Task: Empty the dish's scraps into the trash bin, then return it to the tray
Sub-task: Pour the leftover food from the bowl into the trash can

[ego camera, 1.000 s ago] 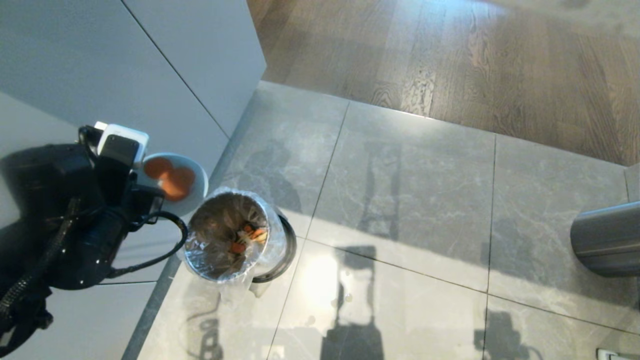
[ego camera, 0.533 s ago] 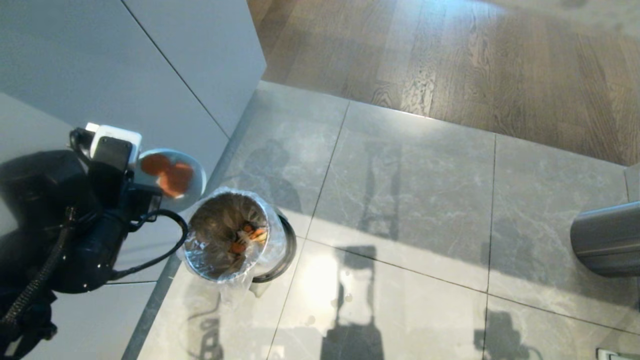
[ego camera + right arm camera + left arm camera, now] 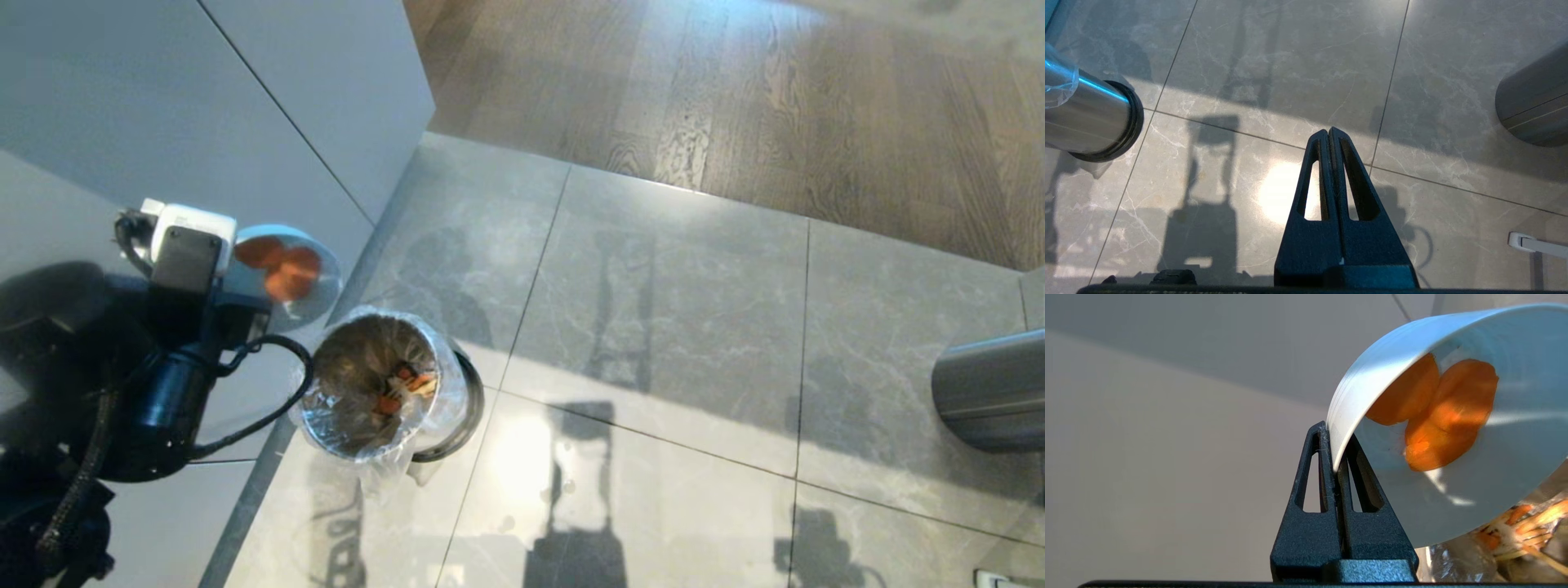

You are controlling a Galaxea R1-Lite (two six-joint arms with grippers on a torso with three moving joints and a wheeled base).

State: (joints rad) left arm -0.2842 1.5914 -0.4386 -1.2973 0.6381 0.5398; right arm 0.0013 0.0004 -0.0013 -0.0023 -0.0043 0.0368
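Dish point(image 3: 306, 273) hangs tipped on its side in the left tool point(image 3: 1336, 457), which is pinched tight on its rim. Orange scraps point(image 3: 1437, 412) stick inside it. Just right of it and lower, the trash bin point(image 3: 377, 384) stands on the floor point(image 3: 653, 327). Further right, the right tool point(image 3: 1329, 134) hangs over the floor, pressed together and empty.

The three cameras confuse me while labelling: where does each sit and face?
Head: high, looking down at the floor and trash bin; left arm shows.
Left wrist: behind the left end effector, shut on the tilted dish.
Right wrist: behind the shut right end effector, facing floor.
Head and right wrist share the bin.
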